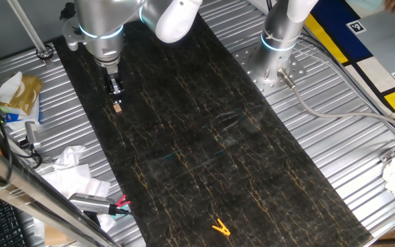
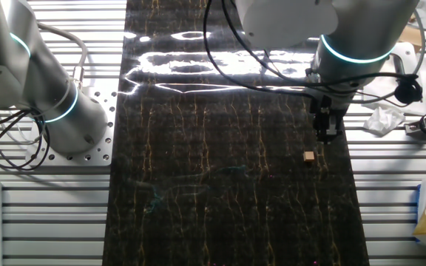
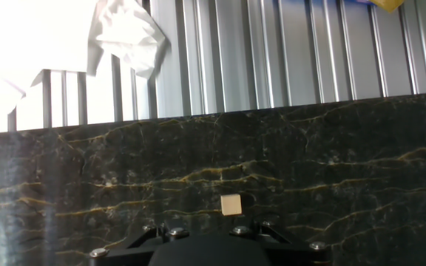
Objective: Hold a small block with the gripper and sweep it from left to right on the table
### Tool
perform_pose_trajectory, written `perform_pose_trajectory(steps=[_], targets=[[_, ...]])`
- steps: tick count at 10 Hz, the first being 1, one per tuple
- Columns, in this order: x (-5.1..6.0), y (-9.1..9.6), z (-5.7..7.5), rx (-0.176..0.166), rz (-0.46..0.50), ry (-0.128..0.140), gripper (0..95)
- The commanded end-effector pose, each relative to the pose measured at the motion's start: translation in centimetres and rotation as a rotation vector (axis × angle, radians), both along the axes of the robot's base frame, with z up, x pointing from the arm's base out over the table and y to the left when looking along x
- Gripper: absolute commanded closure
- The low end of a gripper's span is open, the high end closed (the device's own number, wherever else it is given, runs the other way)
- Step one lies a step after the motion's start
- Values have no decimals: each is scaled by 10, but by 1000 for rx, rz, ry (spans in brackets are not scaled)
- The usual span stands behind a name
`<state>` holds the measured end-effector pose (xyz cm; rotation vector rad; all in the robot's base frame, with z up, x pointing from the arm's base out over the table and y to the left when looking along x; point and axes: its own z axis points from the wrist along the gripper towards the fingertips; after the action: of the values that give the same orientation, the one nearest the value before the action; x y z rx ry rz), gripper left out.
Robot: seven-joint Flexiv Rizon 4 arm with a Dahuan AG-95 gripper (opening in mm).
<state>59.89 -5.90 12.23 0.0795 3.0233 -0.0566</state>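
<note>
The long dark marble-like surface is seen with thin gold lines all over it, and ribbed silver metal is laid around it. The silver-grey arm with the glowing blue ring is held over one end of the surface, close to its edge. A second upright silver arm is fixed to the metal at the side and is not used for this job. The small black gripper is pointed down at the surface, well above the small block. In the other fixed view the gripper is seen apart from the tan block, which lies flat on the surface a little way off. In the hand view the block is seen just ahead of the black base of the hand, and nothing is held between the jaws. The jaws look released, but how wide they stand cannot be told well. So the job is judged to be at its very start: the block has not yet been picked up, and the sweep from left to right is not yet done. The block must first be gripped, then pushed across the long dark part. A yellow clip is lying far off at the other end. Crumpled white paper is piled on the metal by the side. No words or brand names can be read anywhere; a black and white square marker is seen far back, but it is too small to make out.
</note>
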Motion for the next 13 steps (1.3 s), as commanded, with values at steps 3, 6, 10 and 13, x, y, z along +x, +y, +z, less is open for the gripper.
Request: perform_pose_trajectory(steps=[3, 6, 10, 13], targets=[[4, -1, -2, 0, 2, 1, 570], [5, -2, -2, 1, 0, 2, 570], [7, -2, -1, 2, -4, 5, 570], [9, -2, -1, 2, -3, 4, 570]])
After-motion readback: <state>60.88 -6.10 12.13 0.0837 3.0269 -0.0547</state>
